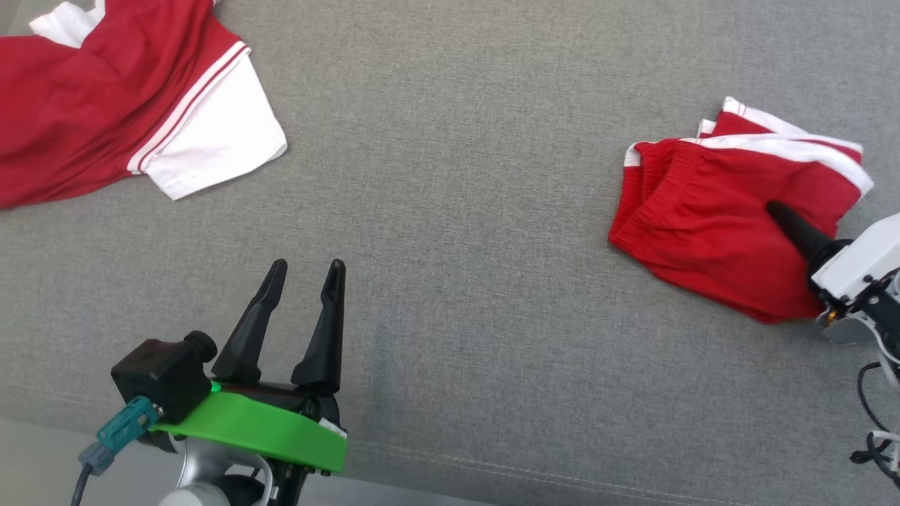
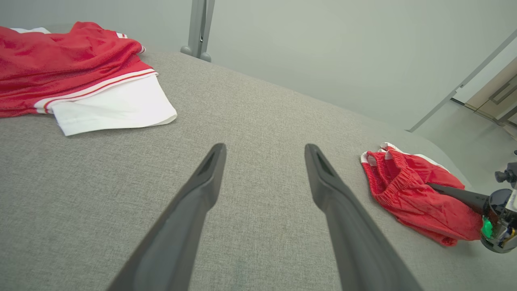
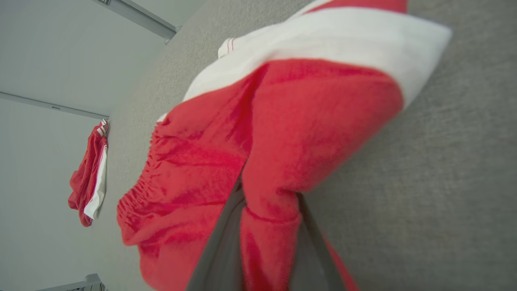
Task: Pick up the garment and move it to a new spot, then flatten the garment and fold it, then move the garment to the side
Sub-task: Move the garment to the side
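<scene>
Overhead, head view: the shorts lie folded over at the far right of the table, long axis roughly left to right. The right gripper enters from their lower right. The left gripper stands wide open and empty, well apart, nearer the shirt.

Left wrist view: the shorts lie right of the open fingers.

Right wrist view: a fold of red cloth is pinched between the closed fingers. The lift likely falls to this arm.

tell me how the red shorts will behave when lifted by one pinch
Probably floppy: the red shorts lie folded over, and a fold bunches between the right jaws, so the rest should hang and unfold. Likely light, being thin fabric. It may drag on the woven grey surface rather than slide.
</scene>
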`<state>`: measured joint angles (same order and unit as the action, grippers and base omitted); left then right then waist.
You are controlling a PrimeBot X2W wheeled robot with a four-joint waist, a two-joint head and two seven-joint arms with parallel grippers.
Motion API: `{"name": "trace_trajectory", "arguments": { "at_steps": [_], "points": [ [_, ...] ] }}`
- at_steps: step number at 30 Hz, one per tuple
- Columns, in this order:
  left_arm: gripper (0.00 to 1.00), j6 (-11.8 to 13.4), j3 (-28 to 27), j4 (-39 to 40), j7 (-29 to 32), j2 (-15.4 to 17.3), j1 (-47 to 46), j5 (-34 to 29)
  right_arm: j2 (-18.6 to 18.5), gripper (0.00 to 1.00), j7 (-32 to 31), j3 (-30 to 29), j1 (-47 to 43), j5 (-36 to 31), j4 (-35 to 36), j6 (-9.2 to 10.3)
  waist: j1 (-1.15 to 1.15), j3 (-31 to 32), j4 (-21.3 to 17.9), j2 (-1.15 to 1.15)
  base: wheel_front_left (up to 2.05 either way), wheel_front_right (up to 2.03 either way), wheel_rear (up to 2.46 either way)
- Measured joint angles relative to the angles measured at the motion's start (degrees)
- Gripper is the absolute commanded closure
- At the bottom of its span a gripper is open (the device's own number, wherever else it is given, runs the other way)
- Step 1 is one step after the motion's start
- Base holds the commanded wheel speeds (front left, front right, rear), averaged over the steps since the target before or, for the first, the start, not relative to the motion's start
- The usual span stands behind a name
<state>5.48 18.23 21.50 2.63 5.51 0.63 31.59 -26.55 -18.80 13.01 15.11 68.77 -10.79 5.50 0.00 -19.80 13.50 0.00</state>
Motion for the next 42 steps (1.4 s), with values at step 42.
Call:
{"name": "trace_trajectory", "arguments": {
  "at_steps": [42],
  "points": [
    [0.00,0.07,-2.94,7.94,5.71,4.46,-3.35,-1.99,-17.12,1.00,-8.99,-4.99,18.81,-11.88,-11.27,1.65,0.00,-15.27,-8.96,0.00,0.00,0.00,0.00]
  ]
}}
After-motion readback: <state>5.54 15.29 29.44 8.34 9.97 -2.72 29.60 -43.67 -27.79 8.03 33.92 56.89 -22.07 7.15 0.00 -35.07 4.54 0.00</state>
